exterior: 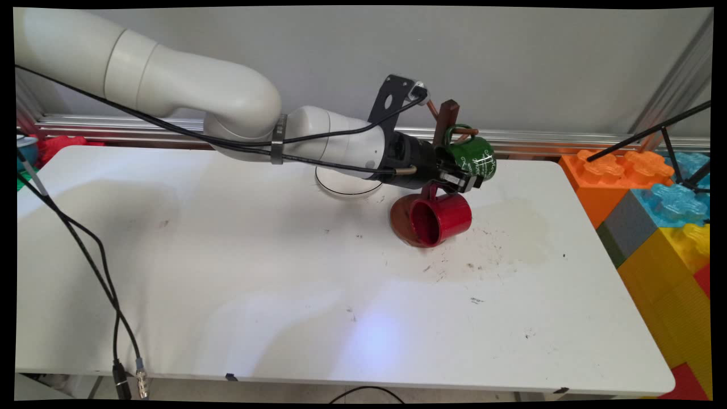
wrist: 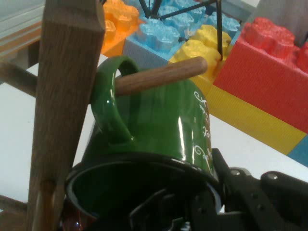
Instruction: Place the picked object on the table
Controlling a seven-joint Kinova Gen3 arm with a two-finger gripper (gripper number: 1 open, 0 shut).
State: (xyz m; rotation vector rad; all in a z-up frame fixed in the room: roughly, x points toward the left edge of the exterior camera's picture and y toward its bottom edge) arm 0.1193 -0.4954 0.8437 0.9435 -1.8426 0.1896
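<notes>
Gripper clamped on green mug rim, one finger inside. Mug handle threaded over wooden peg of mug tree; peg axis runs crosswise to the fingers. Red mug hangs just below.

green mug white script, red mug

A glossy green mug with white lettering hangs tilted by its handle on a peg of the wooden mug tree. A red mug hangs by its handle above the tree's base.
</notes>
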